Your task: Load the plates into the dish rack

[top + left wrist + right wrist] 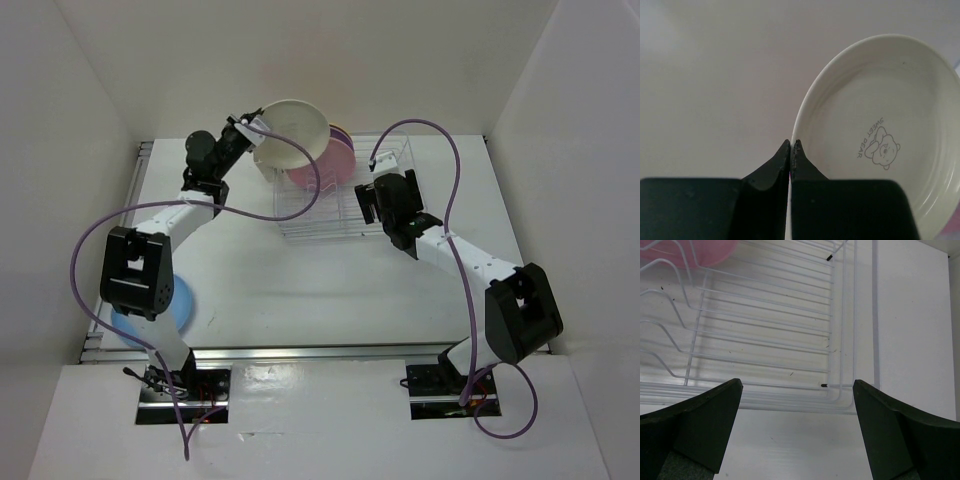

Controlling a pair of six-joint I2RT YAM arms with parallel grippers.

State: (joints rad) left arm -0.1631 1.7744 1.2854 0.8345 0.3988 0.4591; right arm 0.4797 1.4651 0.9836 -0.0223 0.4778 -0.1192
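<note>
My left gripper [254,126] is shut on the rim of the cream plate [292,132] and holds it on edge above the far left end of the dish rack [330,215]. In the left wrist view the fingertips [798,146] pinch the cream plate's [880,130] rim, and a bear print shows. The pink plate [322,168] stands in the rack, with slivers of the lavender plate [339,131] and an orange one behind it. The sky blue plate [183,305] lies on the table at the left. My right gripper [369,200] is open and empty at the rack's right end [765,340].
Bare wire shows at the rack's far right corner. White walls close in the table on three sides. Purple cables loop over both arms. The pink plate's edge [690,252] shows at the top left of the right wrist view.
</note>
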